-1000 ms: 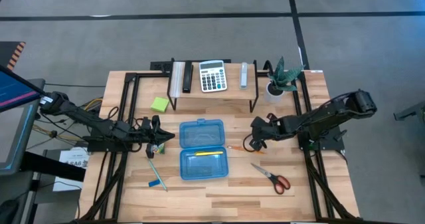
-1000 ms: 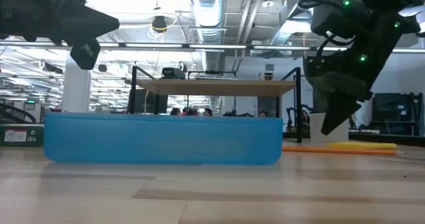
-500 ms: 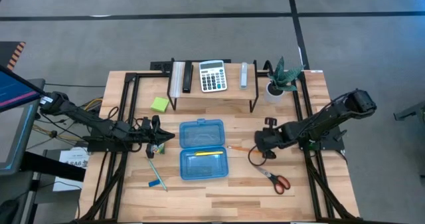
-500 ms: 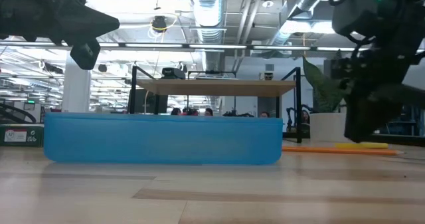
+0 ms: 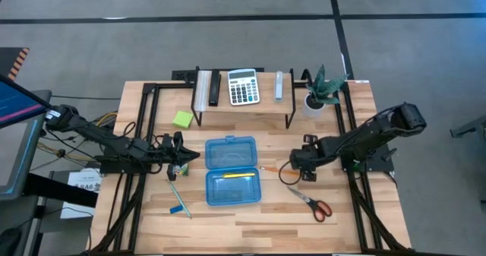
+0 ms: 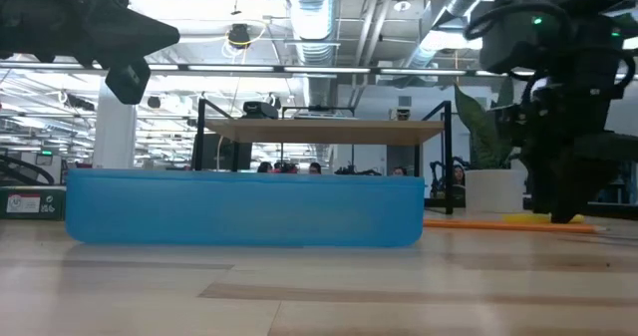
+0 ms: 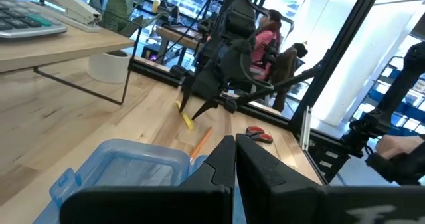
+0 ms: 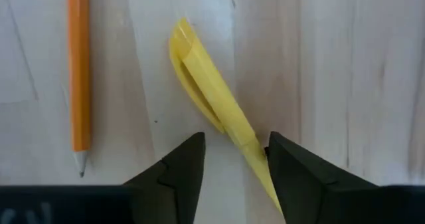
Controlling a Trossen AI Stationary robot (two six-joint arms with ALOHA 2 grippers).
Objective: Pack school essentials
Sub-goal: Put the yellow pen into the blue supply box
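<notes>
An open blue pencil case (image 5: 232,169) lies at the table's middle with a yellow pencil (image 5: 236,175) inside. Right of it, an orange pencil (image 8: 78,71) and a yellow pen (image 8: 211,103) lie flat on the wood. My right gripper (image 8: 234,159) points down over the pen, open, one finger on either side of the pen's thin end; whether one finger touches it I cannot tell. My left gripper (image 5: 179,158) hangs shut left of the case, with nothing between its fingers (image 7: 234,159). Red-handled scissors (image 5: 312,203), a blue pen (image 5: 178,197) and a lime-green sticky-note pad (image 5: 181,119) lie on the table.
A low wooden shelf (image 5: 243,104) at the far side carries a calculator (image 5: 243,86) and other small items. A potted plant (image 5: 320,91) stands to its right. Black frame rails (image 5: 144,157) run along both sides of the table.
My right gripper has come down toward the table and a little toward its near edge, over the yellow pen, and has opened. My left arm has kept still.
</notes>
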